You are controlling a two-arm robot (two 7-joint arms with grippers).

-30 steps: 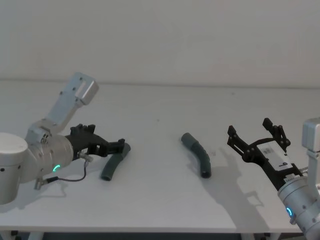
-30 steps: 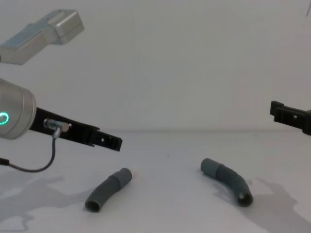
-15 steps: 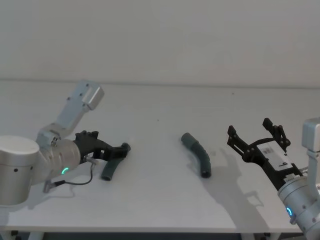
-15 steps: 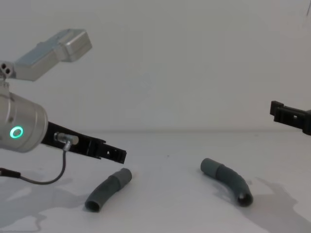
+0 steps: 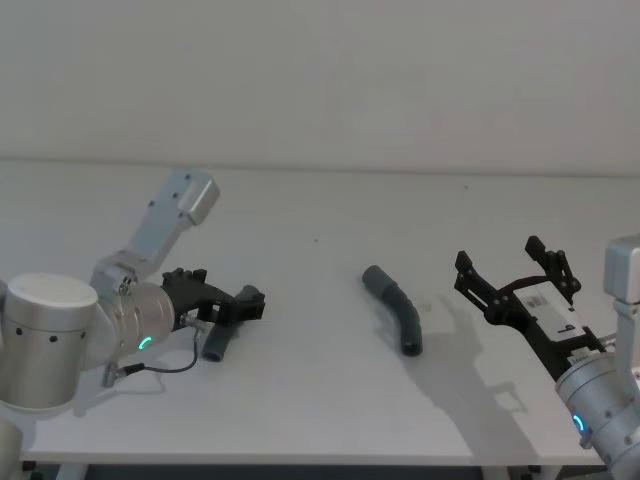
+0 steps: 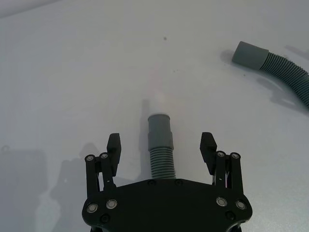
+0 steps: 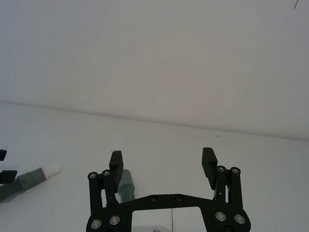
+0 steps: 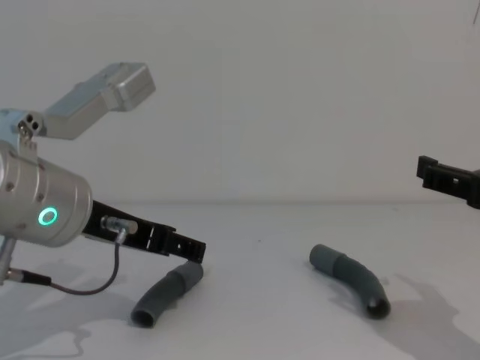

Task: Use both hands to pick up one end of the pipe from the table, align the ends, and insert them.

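Observation:
The pipe lies in two dark grey ribbed pieces on the white table. The left piece points its smooth cuff forward. My left gripper is open and low over this piece, one finger on each side of the ribbed part just behind the cuff, touching neither side. The right piece lies free at the table's middle. My right gripper hangs open above the table, to the right of that piece.
A plain white wall rises behind the table. A thin black cable loops from my left wrist close to the tabletop. Bare table lies between the two pipe pieces and beyond them.
My left arm has come down and to the right, so its open fingers now straddle the left pipe piece. The right arm and both pipe pieces have stayed still.

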